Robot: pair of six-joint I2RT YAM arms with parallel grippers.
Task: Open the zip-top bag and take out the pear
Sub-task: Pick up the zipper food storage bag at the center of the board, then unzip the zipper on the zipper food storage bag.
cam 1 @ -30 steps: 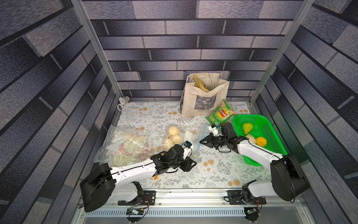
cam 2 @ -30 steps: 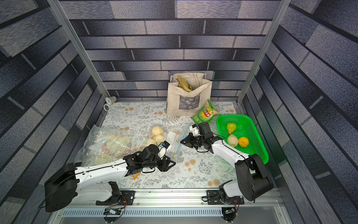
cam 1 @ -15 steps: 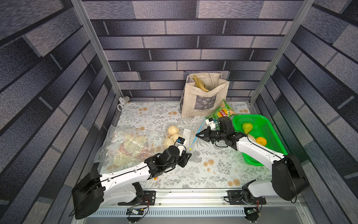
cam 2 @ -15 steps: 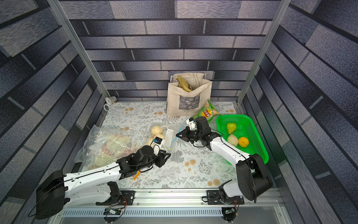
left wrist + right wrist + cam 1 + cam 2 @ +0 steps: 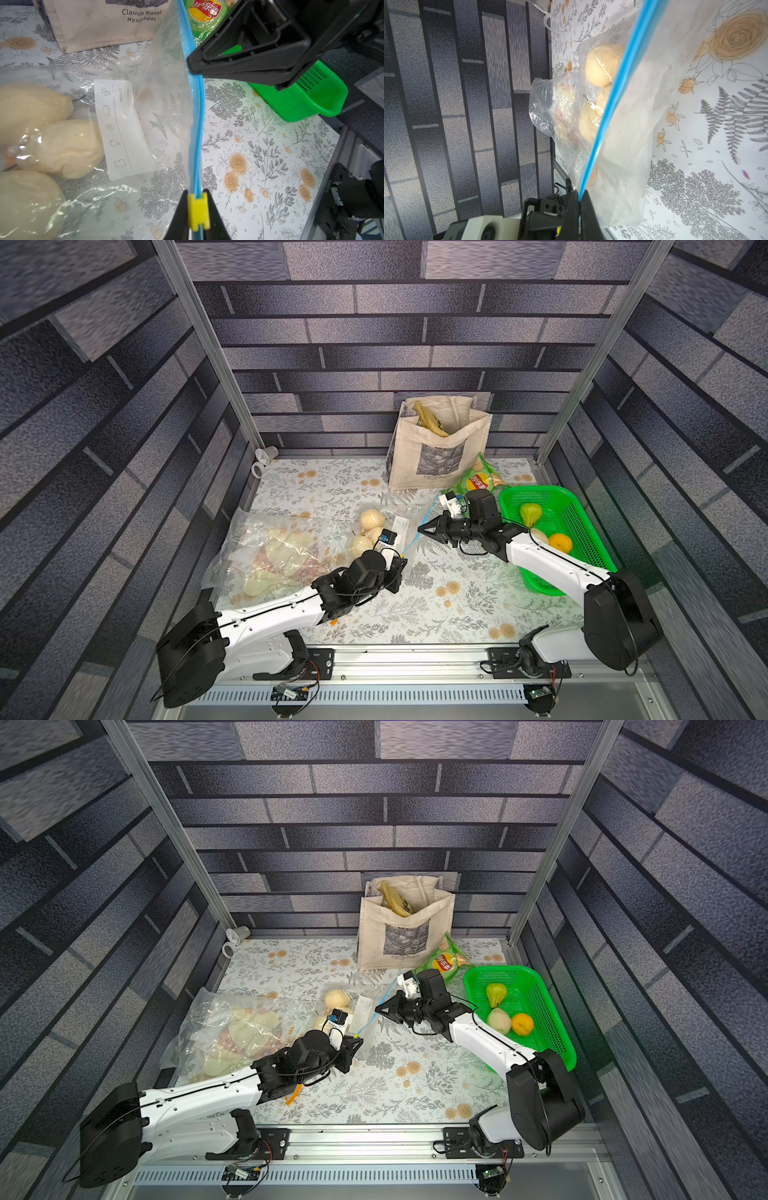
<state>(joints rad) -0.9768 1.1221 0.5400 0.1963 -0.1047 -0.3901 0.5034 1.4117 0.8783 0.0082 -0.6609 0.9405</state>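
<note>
1. Top views, both: flowered table (image 5: 457, 605) spread wide beneath everything else.
2. Far middle: cream tote bag (image 5: 436, 448), upright against the back wall, with a green crisp packet (image 5: 480, 481) leaning at its right corner.
3. Left side: big crumpled clear bag (image 5: 270, 556) of pale produce, lying flat on the table.
4. Right side: green basket (image 5: 582, 522) holding a green pear (image 5: 530, 513), a pale fruit (image 5: 539, 536) and an orange (image 5: 560, 542).
5. Middle, just right of the crumpled bag: zip-top bag (image 5: 166, 128), body resting on the table, mouth edge raised and pulled taut between the two arms.
6. Inside that bag, toward its left end: three pale pears (image 5: 60, 147), packed touching one another.
7. Right gripper (image 5: 579, 197): clenched on the blue zip strip (image 5: 196, 135), partway along, on the far stretch.
8. Left gripper (image 5: 196, 192): clamped tight on the yellow slider (image 5: 197, 212) at the strip's near end.
</note>
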